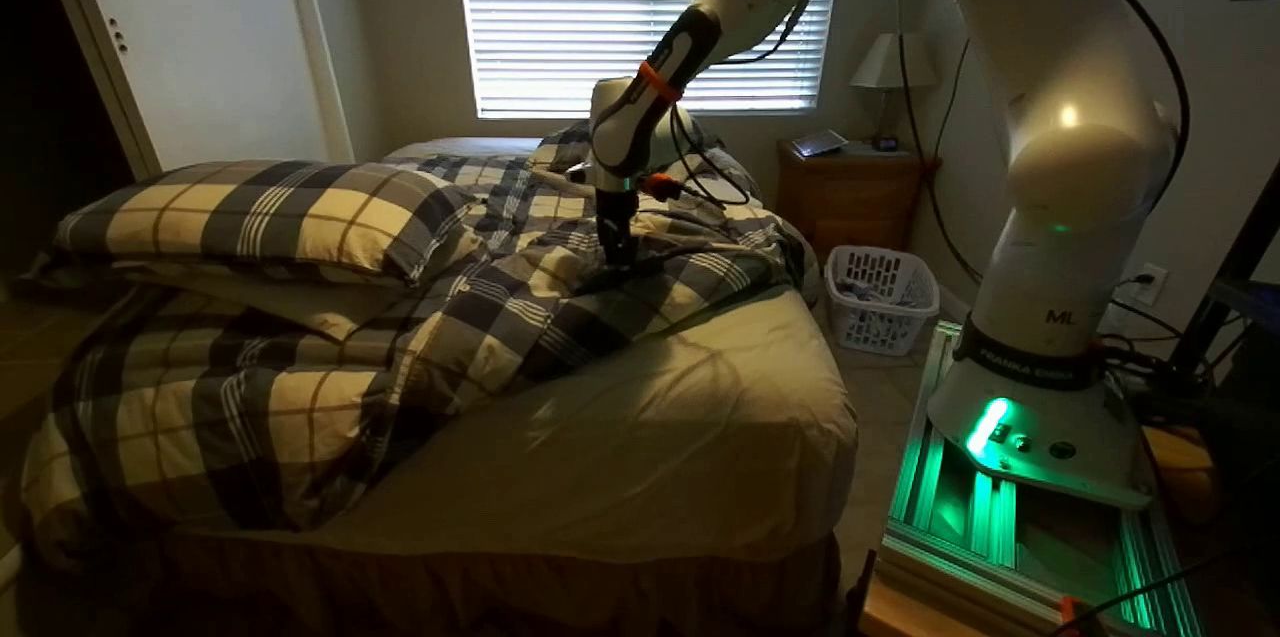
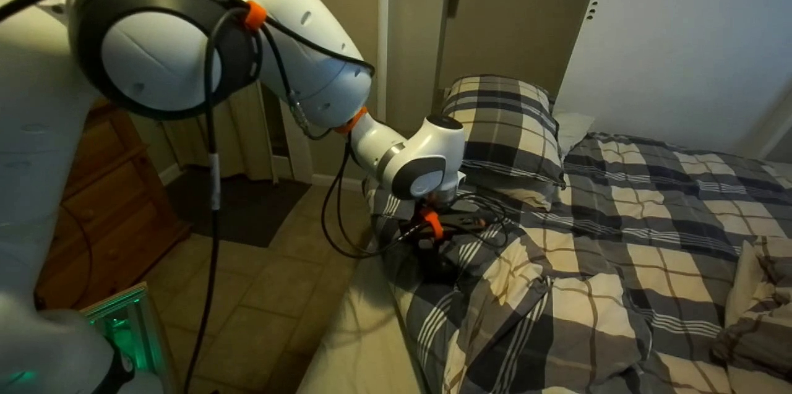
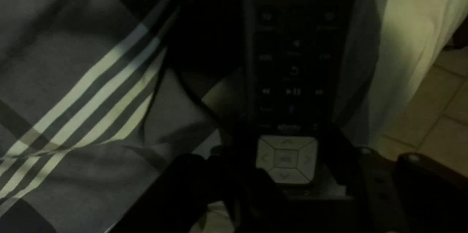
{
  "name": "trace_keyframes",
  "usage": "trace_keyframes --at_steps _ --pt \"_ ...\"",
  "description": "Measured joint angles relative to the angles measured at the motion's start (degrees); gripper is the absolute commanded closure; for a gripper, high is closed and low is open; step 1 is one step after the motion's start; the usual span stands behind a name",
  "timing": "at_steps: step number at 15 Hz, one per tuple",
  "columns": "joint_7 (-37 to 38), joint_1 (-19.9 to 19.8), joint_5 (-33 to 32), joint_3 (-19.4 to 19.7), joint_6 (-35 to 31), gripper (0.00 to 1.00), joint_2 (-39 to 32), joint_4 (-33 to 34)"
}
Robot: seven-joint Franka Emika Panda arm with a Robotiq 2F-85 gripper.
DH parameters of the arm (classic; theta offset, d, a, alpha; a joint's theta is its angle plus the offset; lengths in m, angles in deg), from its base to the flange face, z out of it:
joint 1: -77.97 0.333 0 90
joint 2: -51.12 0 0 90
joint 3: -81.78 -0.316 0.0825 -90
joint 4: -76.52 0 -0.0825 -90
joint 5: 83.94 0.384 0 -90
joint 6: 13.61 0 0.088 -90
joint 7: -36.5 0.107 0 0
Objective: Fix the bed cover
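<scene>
Comforter (image 1: 500, 317) lies rumpled on the bed (image 1: 740, 437). Low over it, the hand (image 3: 288, 149) looks clamped on a remote (image 3: 295, 75); a weak grip could lose that among folds, a low swing could drag cloth askew.

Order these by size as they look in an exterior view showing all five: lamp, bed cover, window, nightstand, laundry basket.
1. Bed cover
2. Window
3. Nightstand and laundry basket: too close to rank, as the laundry basket stands nearer
4. Lamp
</scene>
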Motion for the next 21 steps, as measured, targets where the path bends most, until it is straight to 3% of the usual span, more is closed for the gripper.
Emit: trace_keyframes --at_steps 11,21 --pt "0.4 -0.6 0.3 1.5 0.8 0.72 8.0 -14.8" --pt "0.3 -1.5 0.3 3.9 1.2 0.72 7.2 -19.2"
